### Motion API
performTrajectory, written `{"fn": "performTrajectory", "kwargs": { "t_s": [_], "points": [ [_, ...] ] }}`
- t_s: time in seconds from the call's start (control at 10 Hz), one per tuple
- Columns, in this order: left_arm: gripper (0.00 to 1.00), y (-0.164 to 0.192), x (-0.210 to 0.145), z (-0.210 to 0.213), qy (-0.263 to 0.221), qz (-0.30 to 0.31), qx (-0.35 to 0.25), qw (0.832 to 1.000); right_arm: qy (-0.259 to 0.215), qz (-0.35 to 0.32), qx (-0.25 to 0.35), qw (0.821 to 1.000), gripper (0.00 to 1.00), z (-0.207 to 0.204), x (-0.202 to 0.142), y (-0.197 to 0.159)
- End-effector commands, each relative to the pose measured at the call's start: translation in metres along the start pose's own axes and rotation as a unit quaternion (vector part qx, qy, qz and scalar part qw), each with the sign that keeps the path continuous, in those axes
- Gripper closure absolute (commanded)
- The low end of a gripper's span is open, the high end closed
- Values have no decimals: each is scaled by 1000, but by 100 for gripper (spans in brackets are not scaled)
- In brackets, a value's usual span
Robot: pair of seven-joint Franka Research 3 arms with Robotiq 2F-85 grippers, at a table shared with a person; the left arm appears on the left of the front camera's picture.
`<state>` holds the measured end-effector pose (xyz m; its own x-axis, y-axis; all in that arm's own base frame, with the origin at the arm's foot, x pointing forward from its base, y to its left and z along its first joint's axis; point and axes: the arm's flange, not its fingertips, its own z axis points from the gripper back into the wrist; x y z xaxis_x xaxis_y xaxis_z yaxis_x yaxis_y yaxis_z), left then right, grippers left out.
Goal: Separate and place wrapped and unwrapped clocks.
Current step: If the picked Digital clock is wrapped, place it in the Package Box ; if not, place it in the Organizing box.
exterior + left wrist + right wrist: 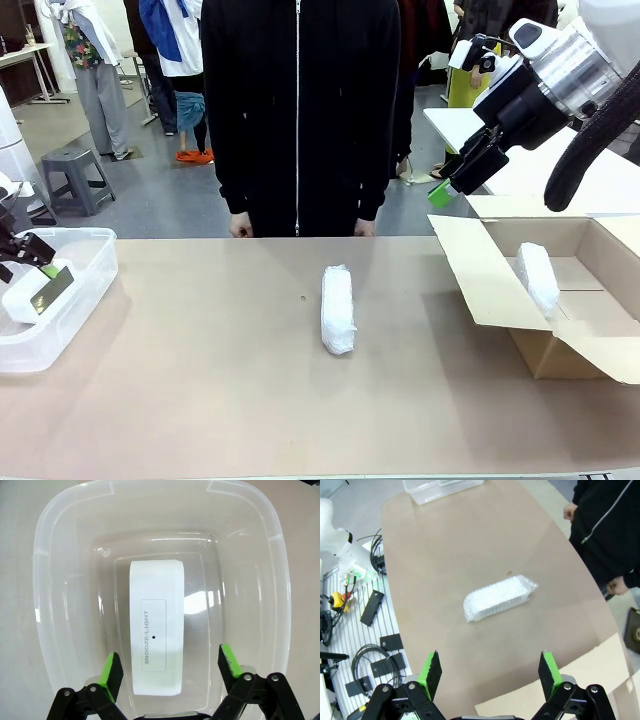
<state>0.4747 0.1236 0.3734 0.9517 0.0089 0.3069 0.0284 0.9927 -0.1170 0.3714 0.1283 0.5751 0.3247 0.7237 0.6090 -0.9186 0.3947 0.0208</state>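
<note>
I find the table (200, 400) free along its near edge and on both sides of the wrapped bundle (338, 310) at its centre, so I can pass either way. At the left edge the walls of the clear tub (95, 262) close round my left gripper (169, 665), its fingers spread astride the bare clock (155, 635) and apart from it. At the right edge the cardboard box (545, 360) raises a flap (480, 280) toward the centre. A person (300, 120) stands at the far edge.

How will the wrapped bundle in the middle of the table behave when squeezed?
The wrapped bundle is covered in bubbly foam, so the surface will probably give a little before it feels firm. It lies flat and oblong on the table, so it seems unlikely to roll.
</note>
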Motion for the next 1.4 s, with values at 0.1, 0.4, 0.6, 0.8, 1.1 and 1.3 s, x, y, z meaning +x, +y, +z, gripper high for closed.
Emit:
{"fn": "performTrajectory", "kwargs": {
  "t_s": [0.1, 0.4, 0.6, 0.8, 1.1, 1.3],
  "points": [
    [0, 6, 1, 3, -1, -5, -13, 1000, -7, 1, 10, 1000, 0, 0, 2, -2],
    [0, -6, -10, 37, 0, -18, -27, 999, -7, 1, 10, 1000, 0, 0, 2, -2],
    [0, -32, -32, 95, -4, 5, -37, 999, -7, 1, 10, 1000, 0, 0, 2, -2],
    [0, -55, -55, 139, 4, -12, -56, 998, -7, 1, 10, 1000, 0, 0, 2, -2],
    [0, -96, -88, 202, -24, -33, -97, 994, -7, 1, 10, 1000, 0, 0, 2, -2],
    [0, -99, -91, 219, -25, -38, -75, 996, -7, 1, 10, 1000, 0, 0, 2, -2]
  ]
}}
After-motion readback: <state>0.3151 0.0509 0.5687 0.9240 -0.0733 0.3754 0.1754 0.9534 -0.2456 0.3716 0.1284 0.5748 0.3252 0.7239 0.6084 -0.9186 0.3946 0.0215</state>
